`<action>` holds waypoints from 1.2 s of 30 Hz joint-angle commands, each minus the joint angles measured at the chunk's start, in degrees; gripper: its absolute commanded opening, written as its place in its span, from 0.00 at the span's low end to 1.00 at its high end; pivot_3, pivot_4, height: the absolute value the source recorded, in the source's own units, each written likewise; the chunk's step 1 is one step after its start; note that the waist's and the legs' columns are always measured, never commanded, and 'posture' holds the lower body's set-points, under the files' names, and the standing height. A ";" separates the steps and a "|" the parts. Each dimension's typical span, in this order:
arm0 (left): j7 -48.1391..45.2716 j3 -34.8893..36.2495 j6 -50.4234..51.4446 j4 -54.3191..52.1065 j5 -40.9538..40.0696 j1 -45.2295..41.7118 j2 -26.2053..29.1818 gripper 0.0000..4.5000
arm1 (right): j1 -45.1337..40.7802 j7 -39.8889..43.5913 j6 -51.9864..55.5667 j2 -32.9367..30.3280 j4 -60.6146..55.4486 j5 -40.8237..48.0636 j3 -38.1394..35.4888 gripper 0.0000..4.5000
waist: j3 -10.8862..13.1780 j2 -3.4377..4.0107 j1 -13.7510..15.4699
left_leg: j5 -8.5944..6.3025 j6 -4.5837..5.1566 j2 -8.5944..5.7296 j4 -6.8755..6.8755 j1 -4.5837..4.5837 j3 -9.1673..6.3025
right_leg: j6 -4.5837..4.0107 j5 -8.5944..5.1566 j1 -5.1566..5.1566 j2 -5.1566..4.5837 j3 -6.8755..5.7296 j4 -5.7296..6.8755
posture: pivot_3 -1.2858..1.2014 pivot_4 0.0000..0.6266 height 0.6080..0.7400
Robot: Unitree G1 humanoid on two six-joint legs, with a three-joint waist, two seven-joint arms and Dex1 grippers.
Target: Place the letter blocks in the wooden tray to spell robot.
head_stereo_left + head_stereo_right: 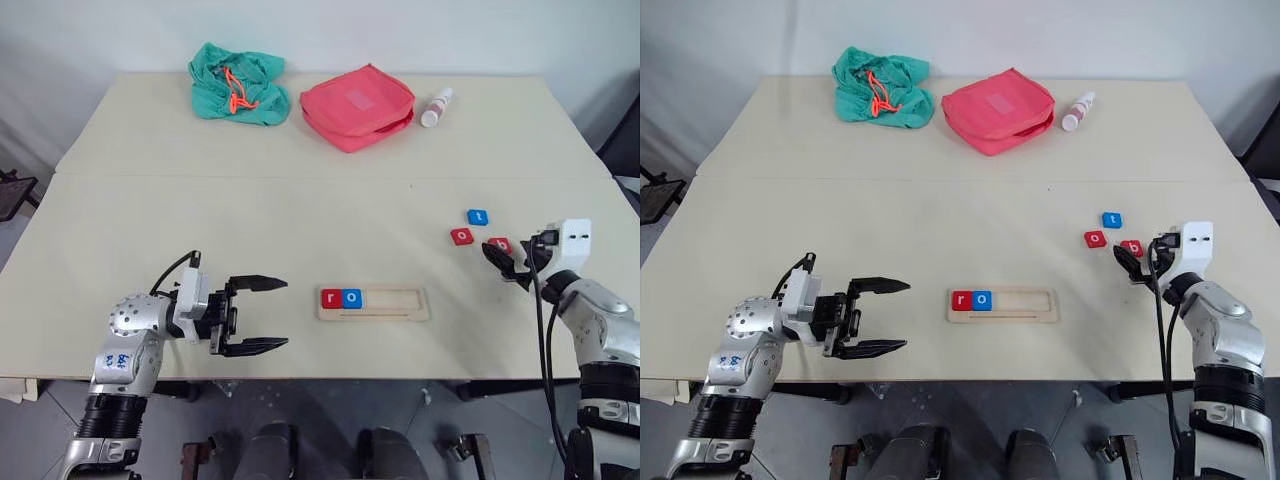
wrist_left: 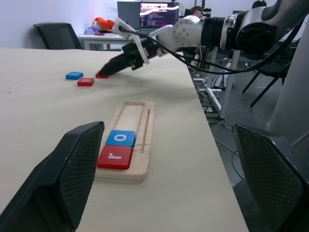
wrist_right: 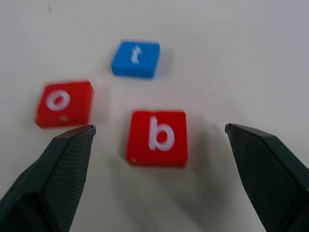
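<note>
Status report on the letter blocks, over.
Both grippers open, empty. Right gripper lined up on red b block; left gripper beside wooden tray. Tray holds r, o. Nothing blocking.

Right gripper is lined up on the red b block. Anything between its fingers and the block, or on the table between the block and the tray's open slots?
Nothing visible. The right gripper is open, the red b block bare before it; the red o block and blue t block sit beside and beyond. The table to the wooden tray is bare.
</note>
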 commanded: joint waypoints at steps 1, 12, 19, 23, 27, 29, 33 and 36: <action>1.48 1.28 0.07 -3.47 -1.54 1.06 0.73 0.99 | -0.66 1.26 -2.01 -0.77 1.90 -0.98 0.11 1.00 | 0.00 0.00 -0.19 | 0.00 0.00 0.01 0.02 0.00 -0.01 | 0.00 0.00 0.01 0.01 -0.01 0.00 | 0.52 0.24 1.00; 3.13 0.12 -0.60 -3.81 -1.26 1.19 0.22 1.00 | -1.18 -0.40 -4.45 1.18 3.73 -3.18 1.34 0.56 | 0.00 -0.01 -0.36 | 0.00 -0.01 0.04 0.02 0.02 0.01 | 0.00 0.00 0.01 0.03 0.01 0.00 | 0.52 0.24 1.00; 0.71 -0.56 -1.40 -1.22 -1.33 0.01 0.31 1.00 | 4.91 -5.28 -0.14 3.64 -13.93 -0.94 -0.47 0.32 | 0.01 0.01 -0.14 | 0.00 -0.01 0.03 0.01 0.01 0.00 | 0.00 0.00 0.00 0.03 0.00 0.00 | 0.52 0.24 1.00; -1.64 -0.69 -2.21 1.42 -1.21 -0.99 0.65 1.00 | 14.20 -10.30 9.43 7.08 -35.03 2.71 -1.07 0.32 | 0.00 0.05 -0.06 | 0.00 -0.01 0.02 -0.07 -0.04 -0.07 | 0.00 0.00 -0.06 0.03 0.01 0.01 | 0.52 0.24 1.00; -3.57 -0.66 -2.96 4.60 -1.18 -3.02 0.79 1.00 | 23.18 -18.01 20.10 12.36 -52.29 6.43 -1.57 0.32 | -0.01 0.06 0.19 | 0.01 -0.01 0.01 -0.05 -0.04 -0.08 | 0.00 0.00 -0.06 0.03 0.04 0.02 | 0.52 0.24 1.00; -4.50 -0.80 -3.27 6.11 -1.05 -4.16 0.77 1.00 | 26.30 -20.52 22.54 14.47 -57.33 6.63 -0.79 0.32 | -0.01 0.06 0.36 | 0.01 -0.02 0.00 -0.05 -0.03 -0.09 | 0.00 0.00 -0.06 0.03 0.06 0.03 | 0.52 0.24 1.00; -5.72 -1.08 -3.95 8.73 -0.55 -6.25 0.60 1.00 | 29.62 -23.71 25.09 17.24 -62.19 6.40 0.03 0.32 | -0.01 0.07 0.27 | 0.01 -0.01 -0.04 -0.03 -0.01 0.00 | 0.00 0.00 -0.07 0.02 0.15 0.02 | 0.52 0.24 1.00; -6.57 -1.32 -4.34 10.09 -0.33 -7.42 0.51 1.00 | 31.18 -25.09 26.76 18.94 -64.38 6.92 0.94 0.32 | -0.01 0.07 0.14 | 0.01 -0.02 -0.01 -0.07 0.00 -0.03 | 0.00 0.00 -0.09 0.07 0.14 0.04 | 0.52 0.24 1.00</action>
